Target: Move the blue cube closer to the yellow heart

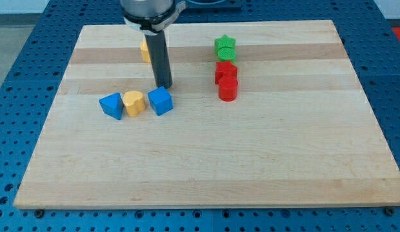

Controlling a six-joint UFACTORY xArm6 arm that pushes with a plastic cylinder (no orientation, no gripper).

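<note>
The blue cube (160,100) sits left of the board's middle, its left side touching or almost touching the yellow heart (133,102). My tip (163,86) stands just above the cube's top edge, at its upper right, very close to it. A second blue block (112,105), wedge-like, lies right against the heart's left side, so the three form a short row.
A yellow block (145,49) is partly hidden behind the rod near the view's top. A green star (225,43) and a green block (226,55) sit upper right of centre, with a red star (226,71) and red cylinder (228,89) below them. The wooden board (251,154) lies on a blue pegboard.
</note>
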